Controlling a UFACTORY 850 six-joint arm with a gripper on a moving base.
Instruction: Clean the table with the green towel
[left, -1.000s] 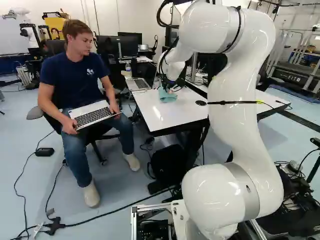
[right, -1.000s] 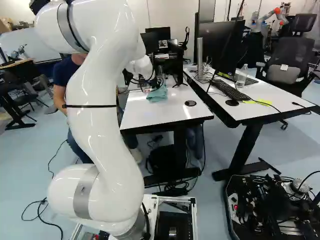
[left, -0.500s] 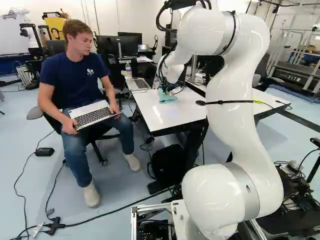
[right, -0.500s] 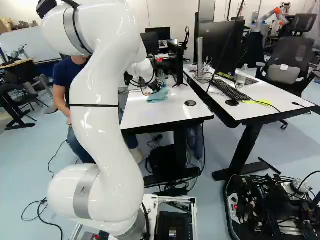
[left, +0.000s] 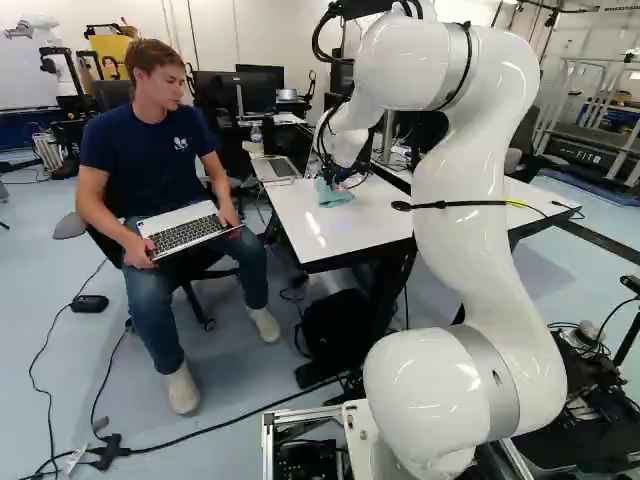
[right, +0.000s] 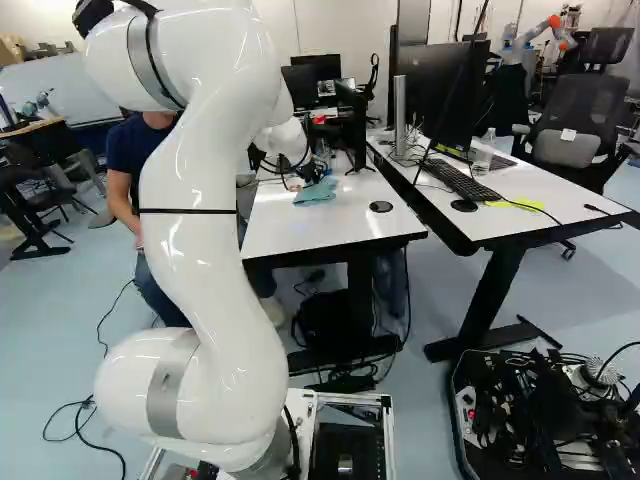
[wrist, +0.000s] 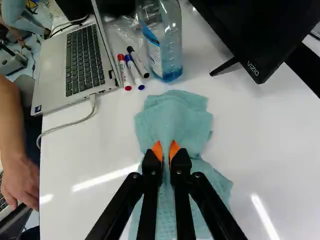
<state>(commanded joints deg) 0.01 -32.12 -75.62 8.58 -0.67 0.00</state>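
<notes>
On the white table (wrist: 260, 145), the green towel (wrist: 172, 117) lies flat-ish and rumpled, a ridge of it pinched between both pads of the gripper (wrist: 166, 152). Main risk: bottle (wrist: 161, 42) tipped or markers (wrist: 133, 72) rolled if the wipe is pushed much further ahead. Cable (wrist: 72, 124) could be snagged by a sideways sweep. Towel could be pulled free if too little is pinched.

You look out over a pale blue, smooth floor (left: 40, 260), with a plain white wall (left: 290, 40) at the back. At the right of your right base view stands a white-topped desk (right: 560, 200) on black legs, a black mesh office chair (right: 585, 100) behind it. Your left base view shows a black treadmill (left: 585, 155) at the right.
</notes>
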